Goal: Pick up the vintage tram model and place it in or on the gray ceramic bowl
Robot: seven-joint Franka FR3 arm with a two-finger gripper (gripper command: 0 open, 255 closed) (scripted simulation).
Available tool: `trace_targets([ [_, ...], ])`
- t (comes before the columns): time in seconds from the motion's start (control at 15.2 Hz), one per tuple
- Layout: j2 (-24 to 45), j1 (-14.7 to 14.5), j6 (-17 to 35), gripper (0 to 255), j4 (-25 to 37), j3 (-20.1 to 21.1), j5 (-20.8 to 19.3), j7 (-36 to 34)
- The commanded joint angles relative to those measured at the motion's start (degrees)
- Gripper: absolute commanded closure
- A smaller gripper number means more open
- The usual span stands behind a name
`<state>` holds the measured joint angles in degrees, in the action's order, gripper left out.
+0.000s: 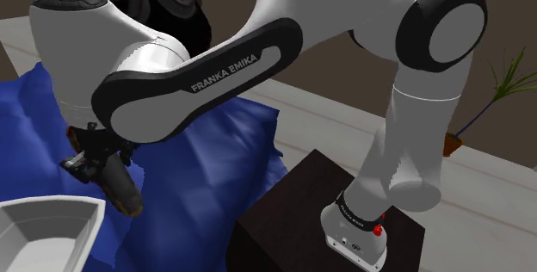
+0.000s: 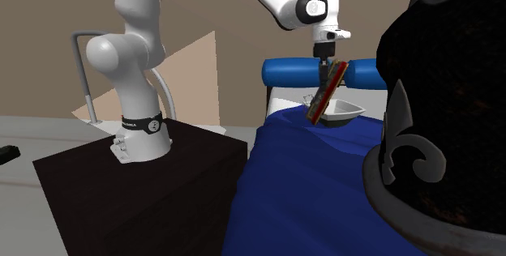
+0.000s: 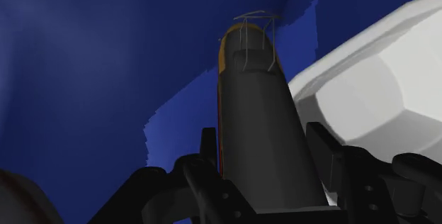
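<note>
Broadly: bed (image 1: 215, 171) under a rumpled blue cover carries everything. My dark stand (image 1: 293, 206) sits just beside it, so the arm (image 1: 215, 72) folds over and reaches down toward the shoulder view's left.

Bowl (image 1: 82, 231): drawn pale grey-white, angular walls. It rests on the cover, hollow up, ready to receive.

Tram model (image 1: 118, 184): hangs from me with its long axis tilted and the lower end pointing at the cover. By my reading it is clear of the cover. It sits just beside the bowl's rim, not yet over the hollow.

Jaws: clenched on the tram's flanks near its upper end, dark roof toward my wrist camera. Gripping at one end likely explains the droop.

Wire frame (image 3: 255, 35) on the roof's far end is thin and probably fragile.

Judgement: carry stage. The next move needs a sideways shift over the bowl before I let go.
</note>
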<state>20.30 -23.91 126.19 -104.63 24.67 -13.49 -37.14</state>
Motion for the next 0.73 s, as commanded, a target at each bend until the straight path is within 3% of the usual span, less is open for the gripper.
trace_targets([
  [0.0, 3.8, -2.5, -2.1, 255, 5.4, -0.1, -1.6, -2.4],
  [0.4, 16.4, -10.4, -10.0, 255, 25.0, -1.1, -5.3, -6.7],
  [0.66, 27.3, -17.0, -17.8, 255, 43.9, -2.3, -7.0, -7.5],
])
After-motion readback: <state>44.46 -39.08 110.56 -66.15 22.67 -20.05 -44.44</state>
